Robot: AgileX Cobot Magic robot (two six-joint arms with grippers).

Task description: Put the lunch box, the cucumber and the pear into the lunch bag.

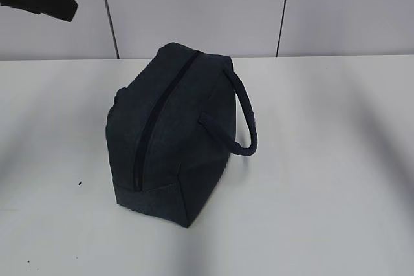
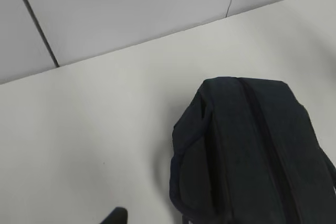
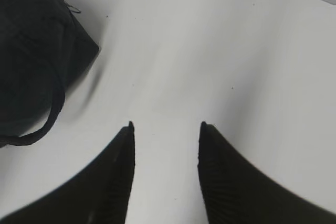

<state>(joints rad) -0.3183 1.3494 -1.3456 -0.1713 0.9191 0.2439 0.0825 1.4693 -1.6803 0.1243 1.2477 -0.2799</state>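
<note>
One zipped lunch bag (image 1: 173,135) on the white bench (image 1: 323,179), and no lunch box, cucumber or pear in any view.

Both arms hang high and clear: the right pincer (image 3: 166,125) is spread over bare bench to the right of the bag, nothing between its fingers; of the left pincer (image 2: 116,215) only a dark tip shows, so I cannot tell from here how it stands. The zipper (image 1: 162,117) runs closed from far to near along the top. My guess is the bag is either packed already or must be opened first: steady it by one rope handle (image 1: 242,111), then draw the slider along the seam without lifting the bag.
</note>
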